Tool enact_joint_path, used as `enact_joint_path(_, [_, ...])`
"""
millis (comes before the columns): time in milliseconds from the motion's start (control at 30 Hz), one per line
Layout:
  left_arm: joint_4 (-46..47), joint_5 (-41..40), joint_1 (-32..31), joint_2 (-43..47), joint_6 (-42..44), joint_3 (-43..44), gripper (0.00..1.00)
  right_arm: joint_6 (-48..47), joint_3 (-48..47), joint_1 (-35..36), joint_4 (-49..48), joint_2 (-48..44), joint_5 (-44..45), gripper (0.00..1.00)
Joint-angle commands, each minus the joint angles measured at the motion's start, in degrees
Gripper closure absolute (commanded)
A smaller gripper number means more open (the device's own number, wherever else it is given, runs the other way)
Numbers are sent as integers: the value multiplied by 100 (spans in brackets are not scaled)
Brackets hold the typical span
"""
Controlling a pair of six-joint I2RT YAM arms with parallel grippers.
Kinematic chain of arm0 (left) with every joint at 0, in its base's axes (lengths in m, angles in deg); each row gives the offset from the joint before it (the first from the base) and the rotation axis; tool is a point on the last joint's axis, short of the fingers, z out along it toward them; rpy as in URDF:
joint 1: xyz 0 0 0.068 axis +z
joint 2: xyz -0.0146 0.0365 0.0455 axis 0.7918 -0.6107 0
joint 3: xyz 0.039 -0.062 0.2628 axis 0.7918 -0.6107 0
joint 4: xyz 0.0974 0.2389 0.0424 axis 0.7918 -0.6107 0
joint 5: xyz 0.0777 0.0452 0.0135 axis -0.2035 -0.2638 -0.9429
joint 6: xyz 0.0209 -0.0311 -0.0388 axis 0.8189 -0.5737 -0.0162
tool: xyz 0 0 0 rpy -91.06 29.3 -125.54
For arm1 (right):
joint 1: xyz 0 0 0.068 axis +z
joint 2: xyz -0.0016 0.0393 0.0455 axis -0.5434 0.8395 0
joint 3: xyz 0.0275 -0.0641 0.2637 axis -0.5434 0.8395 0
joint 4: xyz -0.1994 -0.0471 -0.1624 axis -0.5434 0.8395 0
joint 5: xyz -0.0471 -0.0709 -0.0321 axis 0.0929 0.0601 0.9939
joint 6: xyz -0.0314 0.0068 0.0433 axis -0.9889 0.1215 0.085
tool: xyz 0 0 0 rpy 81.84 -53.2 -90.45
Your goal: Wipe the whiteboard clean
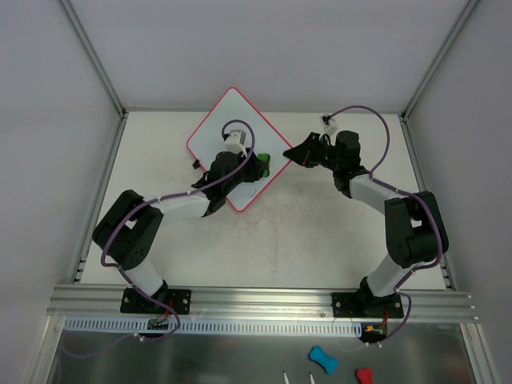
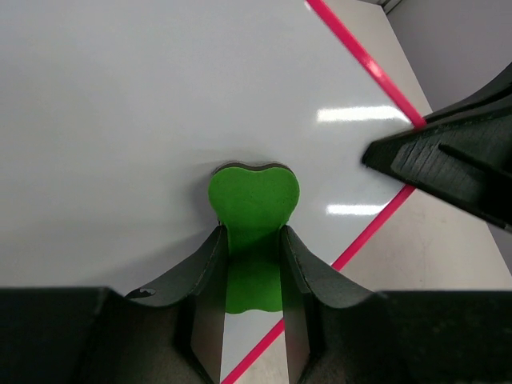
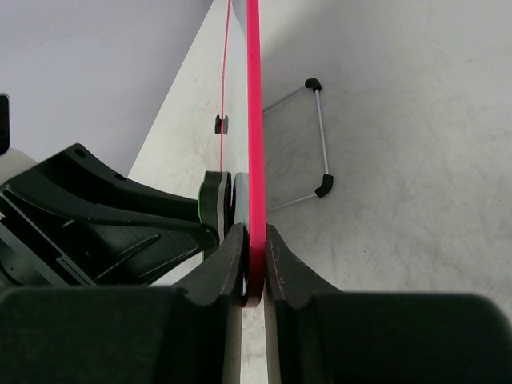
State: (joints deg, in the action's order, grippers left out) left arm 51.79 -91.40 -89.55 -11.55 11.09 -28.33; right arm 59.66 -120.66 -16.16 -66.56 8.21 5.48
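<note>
As R-hand grips whiteboard, L-hand grips eraser (green).

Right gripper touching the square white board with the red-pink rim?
Touching. The right wrist view shows the right gripper shut on the square white board, clamping its red-pink rim from both sides with no gap.

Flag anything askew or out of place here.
The whiteboard sits turned cornerwise like a diamond, its right corner pinched in the right gripper. The left gripper holds a green eraser against it. Nothing looks spilled or damaged.
</note>
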Motion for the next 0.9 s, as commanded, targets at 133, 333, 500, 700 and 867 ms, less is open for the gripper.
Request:
enact_joint_path(133, [-2, -46, -139, 587, 442, -1280, 100, -281, -129, 188, 67, 111, -344, 100])
enact_joint_path(333, [-212, -828, -201, 790, 416, -2133, 100, -272, -138, 188, 58, 155, -362, 100])
enact_joint_path(500, [-1029, -1505, -201, 754, 328, -2116, 100, -255, -146, 188, 58, 173, -380, 100])
enact_joint_path(700, [-1706, -2051, -201, 1053, 319, -2002, 100, -246, -138, 188, 58, 155, -362, 100])
enact_joint_path(867, [-1918, -2218, -201, 1377, 276, -2159, 100, -237, -138, 179, 58, 146, -353, 100])
